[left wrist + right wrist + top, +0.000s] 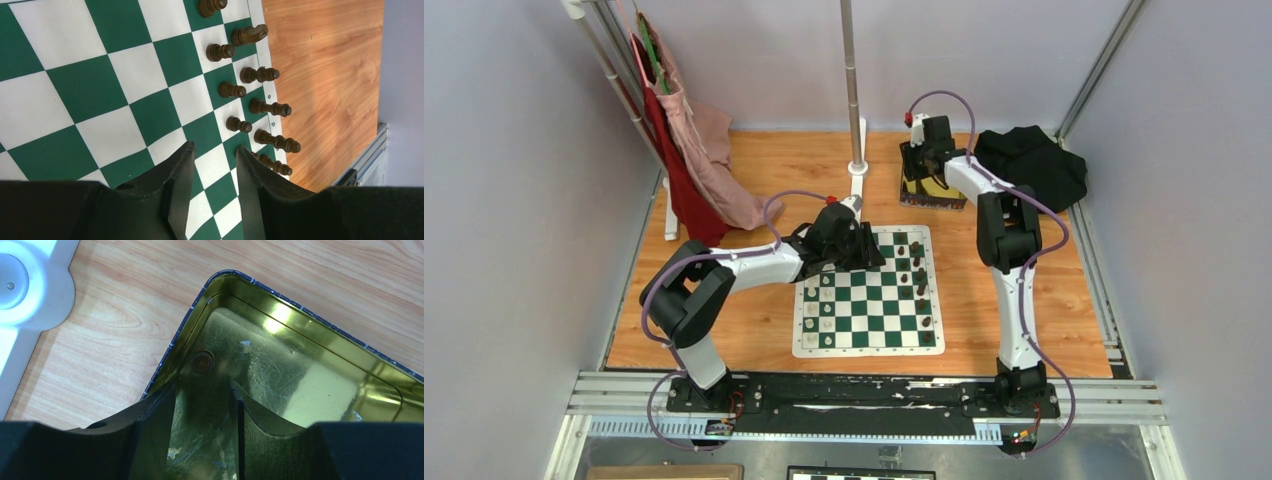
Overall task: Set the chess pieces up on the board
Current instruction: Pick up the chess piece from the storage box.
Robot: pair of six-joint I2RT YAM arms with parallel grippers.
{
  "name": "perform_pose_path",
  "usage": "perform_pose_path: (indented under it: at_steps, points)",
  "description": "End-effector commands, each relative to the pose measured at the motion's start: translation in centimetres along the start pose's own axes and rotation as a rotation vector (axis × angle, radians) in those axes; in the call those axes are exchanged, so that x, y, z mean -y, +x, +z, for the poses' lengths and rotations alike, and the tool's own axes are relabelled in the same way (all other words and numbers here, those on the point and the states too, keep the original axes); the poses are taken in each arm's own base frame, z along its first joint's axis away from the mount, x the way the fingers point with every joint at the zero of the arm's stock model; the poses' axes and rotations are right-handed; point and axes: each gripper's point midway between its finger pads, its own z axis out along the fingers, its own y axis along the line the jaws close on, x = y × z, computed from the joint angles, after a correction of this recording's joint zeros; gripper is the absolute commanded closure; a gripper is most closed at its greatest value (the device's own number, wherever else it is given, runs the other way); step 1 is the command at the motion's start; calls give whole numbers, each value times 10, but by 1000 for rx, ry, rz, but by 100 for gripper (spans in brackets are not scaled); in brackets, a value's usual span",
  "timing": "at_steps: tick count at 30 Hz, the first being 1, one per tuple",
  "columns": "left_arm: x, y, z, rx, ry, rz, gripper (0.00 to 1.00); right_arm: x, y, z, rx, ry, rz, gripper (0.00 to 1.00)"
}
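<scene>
The green and white board lies in the middle of the wooden table. Dark brown chess pieces stand along its right side, in two rows in the left wrist view. My left gripper hovers over the board's far end. Its jaws are open, with only squares showing between them. My right gripper hangs over the gold tin at the back. It is open above the tin's corner, where one small round brown piece lies just ahead of the fingertips.
Cream-white pieces line the board's left side. A metal pole on a white base stands behind the board, and that base shows left of the tin. A black cloth lies back right; pink and red clothes hang back left.
</scene>
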Motion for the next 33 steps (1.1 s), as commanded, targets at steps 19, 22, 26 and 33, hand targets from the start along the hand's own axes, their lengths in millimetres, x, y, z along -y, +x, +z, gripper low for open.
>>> perform_pose_path:
  at_steps: [19, 22, 26, 33]
  points:
    - [7, -4, 14, 4, 31, 27, 59, 6, -32, 18, 111, -58, -45, 58]
    - [8, -4, 15, 1, 31, 26, 59, 6, -32, 20, 112, -69, -41, 61]
    - [8, -3, 16, -2, 32, 24, 59, 6, -28, 24, 100, -84, -31, 64]
    - [9, -4, 16, -1, 34, 23, 59, 5, -20, 29, 80, -100, -11, 69]
